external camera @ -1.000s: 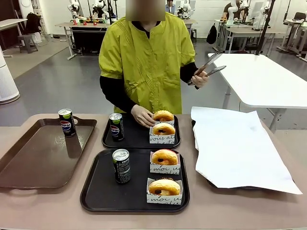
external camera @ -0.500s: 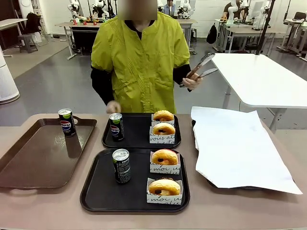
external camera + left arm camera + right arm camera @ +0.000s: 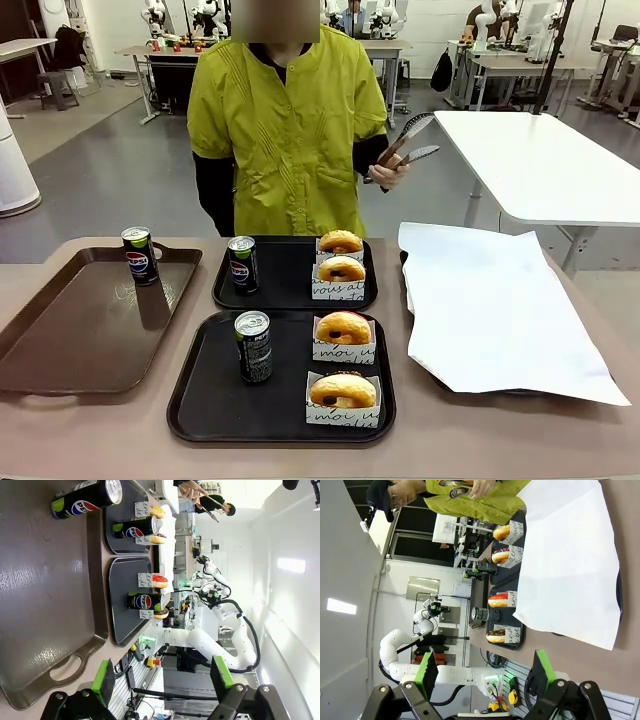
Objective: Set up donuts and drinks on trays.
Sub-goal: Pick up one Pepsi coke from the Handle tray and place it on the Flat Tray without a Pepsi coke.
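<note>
The person's hand has left the far tray (image 3: 290,290) – boxed donuts (image 3: 343,329) look soft, best lifted by the box; both end effectors gape empty

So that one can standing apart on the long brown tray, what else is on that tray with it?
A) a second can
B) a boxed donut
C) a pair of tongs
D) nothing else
D: the Pepsi can stands alone near the far corner of the brown tray; the boxed donuts sit on the black trays, and the tongs are in the person's hand.
</note>
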Tool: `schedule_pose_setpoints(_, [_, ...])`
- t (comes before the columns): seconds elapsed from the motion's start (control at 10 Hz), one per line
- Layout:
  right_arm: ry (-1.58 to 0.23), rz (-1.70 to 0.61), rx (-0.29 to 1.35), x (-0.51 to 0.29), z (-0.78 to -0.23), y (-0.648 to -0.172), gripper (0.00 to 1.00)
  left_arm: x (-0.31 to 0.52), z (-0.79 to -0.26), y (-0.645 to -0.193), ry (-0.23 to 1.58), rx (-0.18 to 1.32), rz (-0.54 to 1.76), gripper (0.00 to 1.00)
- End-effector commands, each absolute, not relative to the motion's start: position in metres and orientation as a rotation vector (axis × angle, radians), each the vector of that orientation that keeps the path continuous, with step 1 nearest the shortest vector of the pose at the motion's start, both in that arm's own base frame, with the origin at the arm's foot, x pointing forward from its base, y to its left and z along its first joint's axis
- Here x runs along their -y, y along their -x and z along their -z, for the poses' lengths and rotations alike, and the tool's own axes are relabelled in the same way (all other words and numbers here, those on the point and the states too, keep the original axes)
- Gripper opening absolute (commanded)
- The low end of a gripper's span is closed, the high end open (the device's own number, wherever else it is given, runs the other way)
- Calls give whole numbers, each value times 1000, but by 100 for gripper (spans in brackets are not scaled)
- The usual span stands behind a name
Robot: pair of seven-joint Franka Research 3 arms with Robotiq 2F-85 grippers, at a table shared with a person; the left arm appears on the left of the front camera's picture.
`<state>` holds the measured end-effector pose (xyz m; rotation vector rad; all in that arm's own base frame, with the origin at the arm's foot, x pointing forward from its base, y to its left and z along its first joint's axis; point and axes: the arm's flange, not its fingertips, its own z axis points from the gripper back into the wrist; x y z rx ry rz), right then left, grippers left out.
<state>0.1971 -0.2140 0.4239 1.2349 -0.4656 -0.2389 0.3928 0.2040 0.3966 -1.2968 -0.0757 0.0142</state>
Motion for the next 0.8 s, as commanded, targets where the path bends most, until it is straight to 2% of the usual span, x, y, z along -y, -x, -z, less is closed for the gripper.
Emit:
schedule_pose_setpoints(0.0, [-1255, 230, 492, 214, -425, -200, 100, -205, -397, -391, 1287, 67, -10, 100])
schedule_pose_setpoints(0.7, [-1255, 230, 492, 214, -425, -200, 100, -205, -397, -391, 1287, 67, -10, 100])
